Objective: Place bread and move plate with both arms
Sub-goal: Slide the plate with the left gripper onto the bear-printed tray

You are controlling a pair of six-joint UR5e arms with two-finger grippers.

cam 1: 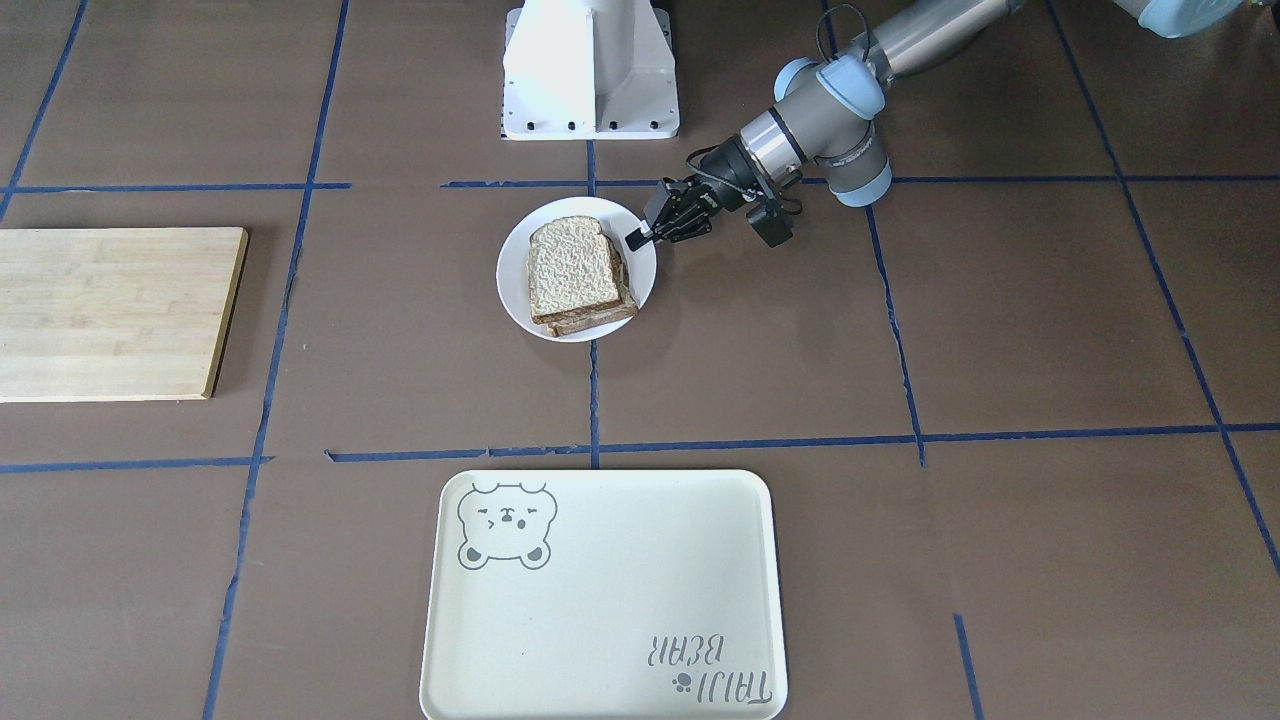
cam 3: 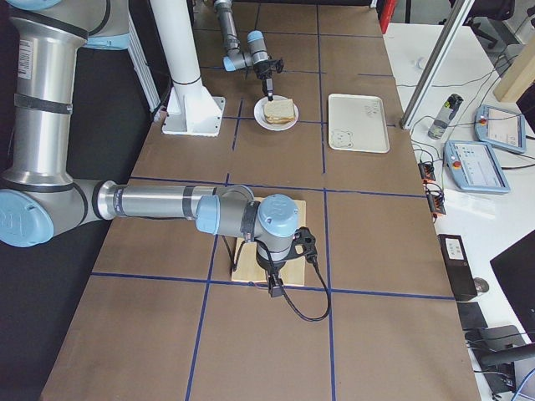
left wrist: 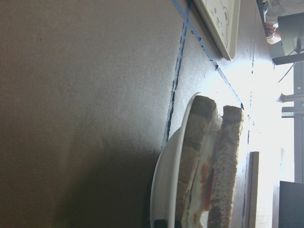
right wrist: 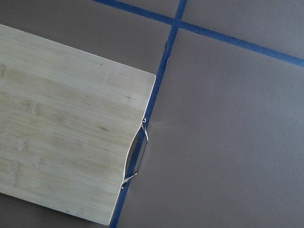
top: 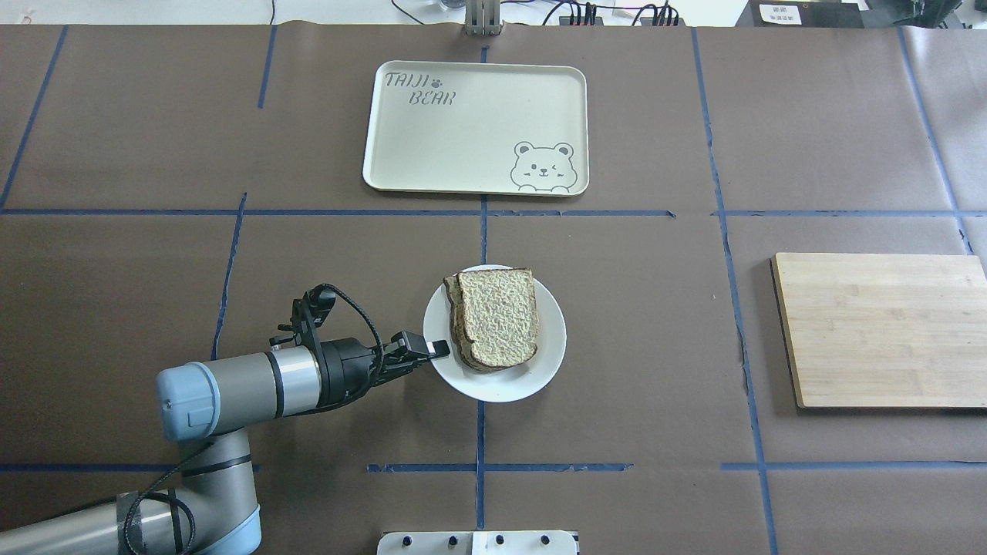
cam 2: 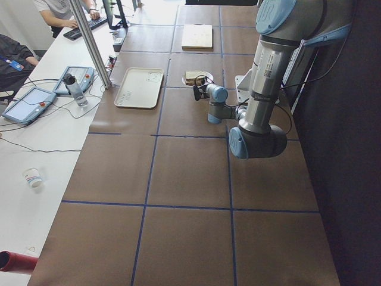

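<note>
Resting near the middle of the brown table, the round white plate is seen to hold two slices in a stack. The bread lies on top with its pale crumbly face up and its crust edges dark. The lower slice is shifted slightly, so that a strip of it shows past the side nearest the table's left edge. In the left wrist view a white and orange-red filling is visible between the two slices.

The left gripper is turned on its side and set at the plate's rim on the side facing the left edge. Its fingers are brought together on that rim, and the bread itself is not touched. The right gripper is held above the bamboo cutting board, which lies by the right edge of the table; whether its fingers are apart or together cannot be told. A metal handle is shown on one side of the board in the right wrist view.

Toward the far edge, opposite the robot, a cream rectangular tray is placed, printed with a bear drawing and the words "TAIJI BEAR".

Counted: one plate, two slices, one tray, one cutting board, two grippers.
</note>
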